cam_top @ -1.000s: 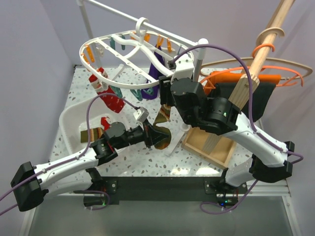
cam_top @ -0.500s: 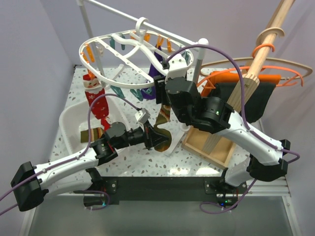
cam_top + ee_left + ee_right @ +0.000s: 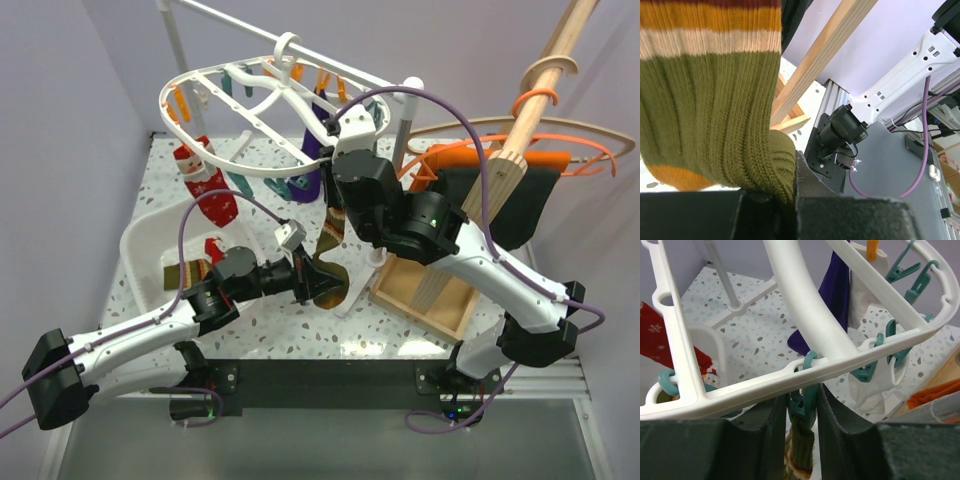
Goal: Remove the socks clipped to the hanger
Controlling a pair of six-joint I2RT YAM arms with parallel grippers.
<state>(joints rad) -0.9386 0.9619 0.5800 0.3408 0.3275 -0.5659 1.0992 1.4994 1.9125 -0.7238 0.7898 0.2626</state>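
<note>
The speckled surface [image 3: 150, 190] carries a white tub [image 3: 140, 245] on its left side. Above it, the white oval hanger [image 3: 800, 300] hangs by its hook from a white rail [image 3: 240, 25]. A red sock [image 3: 205, 185], a purple sock [image 3: 837, 295] and a white sock [image 3: 865, 325] hang clipped to the frame. An olive striped sock [image 3: 705, 115] runs from the rim down to the left gripper [image 3: 787, 197], whose jaws are clamped on its lower end. The right gripper [image 3: 802, 410] has its jaws closed from both sides on the small teal clip [image 3: 802, 400] holding that sock's top.
</note>
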